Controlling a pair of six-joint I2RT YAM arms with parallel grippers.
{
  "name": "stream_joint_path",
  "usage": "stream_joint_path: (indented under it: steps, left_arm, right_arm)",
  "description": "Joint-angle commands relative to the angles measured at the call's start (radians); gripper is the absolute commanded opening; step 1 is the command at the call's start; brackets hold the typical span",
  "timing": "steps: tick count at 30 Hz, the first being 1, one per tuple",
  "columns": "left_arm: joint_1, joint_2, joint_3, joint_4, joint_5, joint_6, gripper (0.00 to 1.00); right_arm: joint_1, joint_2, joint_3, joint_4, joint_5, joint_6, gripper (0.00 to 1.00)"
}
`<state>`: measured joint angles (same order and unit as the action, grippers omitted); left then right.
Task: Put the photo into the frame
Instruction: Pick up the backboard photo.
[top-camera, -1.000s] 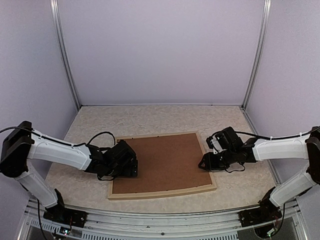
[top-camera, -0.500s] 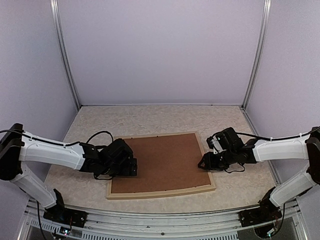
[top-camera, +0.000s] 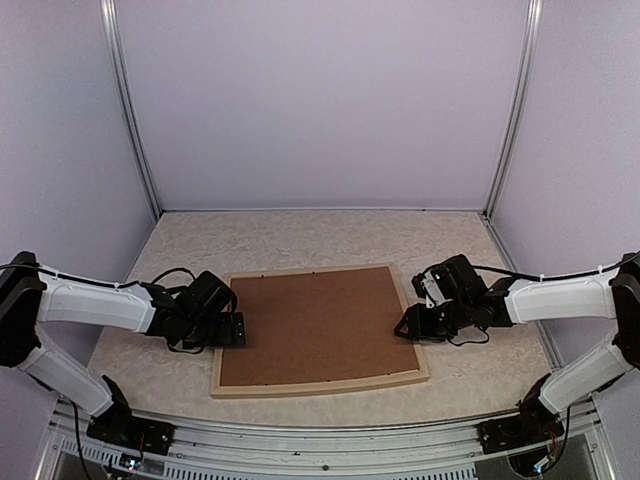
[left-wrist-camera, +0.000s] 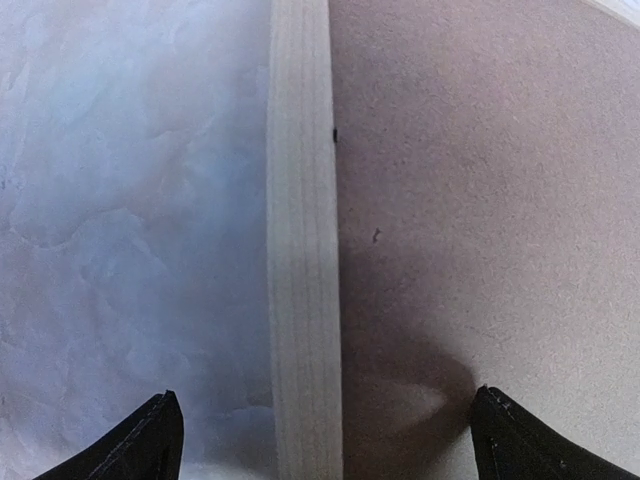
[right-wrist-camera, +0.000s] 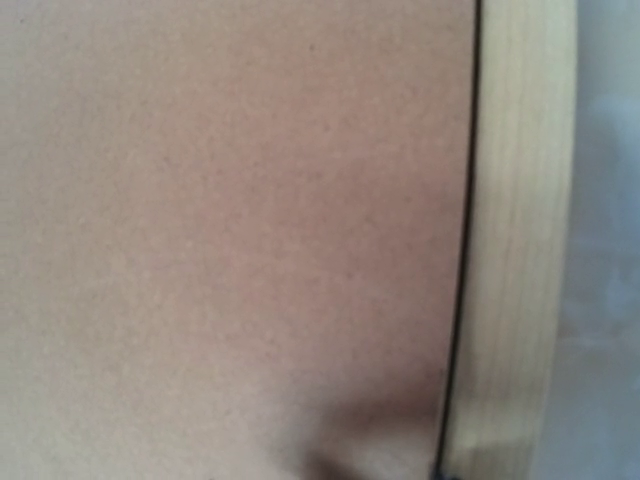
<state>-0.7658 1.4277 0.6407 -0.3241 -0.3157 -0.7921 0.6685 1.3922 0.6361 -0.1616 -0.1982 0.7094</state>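
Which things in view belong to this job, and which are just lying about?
Job: frame, brown backing board lying in it, left gripper, right gripper; photo not in view.
Not part of it: table, enclosure walls.

Plain lilac walls (top-camera: 320, 100) enclose three sides, with metal posts (top-camera: 131, 110) in the back corners. The table (top-camera: 300, 235) is mottled beige.

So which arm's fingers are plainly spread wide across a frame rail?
The left arm's fingers: they straddle the left rail of the frame, one over the table, one over the brown board. The right arm's fingers barely show in its wrist view.
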Motion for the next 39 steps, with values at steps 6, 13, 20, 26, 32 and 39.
stream_joint_path:
  steps: [6, 13, 20, 26, 32, 39]
  left_arm:
    - [0.006, 0.019, -0.049, 0.144, 0.132, 0.027, 0.96]
    - [0.006, 0.010, -0.059, 0.171, 0.158, 0.027, 0.95]
    - [0.006, 0.016, -0.065, 0.193, 0.172, 0.025, 0.95]
    - [0.007, 0.016, -0.064, 0.202, 0.177, 0.025, 0.96]
    - [0.007, 0.009, -0.060, 0.217, 0.176, 0.030, 0.98]
    - [0.009, -0.015, -0.051, 0.205, 0.141, 0.022, 0.99]
  right_arm:
    - [0.010, -0.010, -0.009, 0.104, -0.112, 0.027, 0.44]
    - [0.011, -0.039, -0.026, 0.160, -0.162, 0.047, 0.42]
    - [0.011, -0.080, -0.023, 0.205, -0.194, 0.063, 0.41]
    - [0.012, -0.104, -0.005, 0.204, -0.206, 0.067, 0.40]
    - [0.021, -0.129, 0.023, 0.202, -0.219, 0.071, 0.40]
    - [0.036, -0.164, 0.049, 0.187, -0.220, 0.076, 0.40]
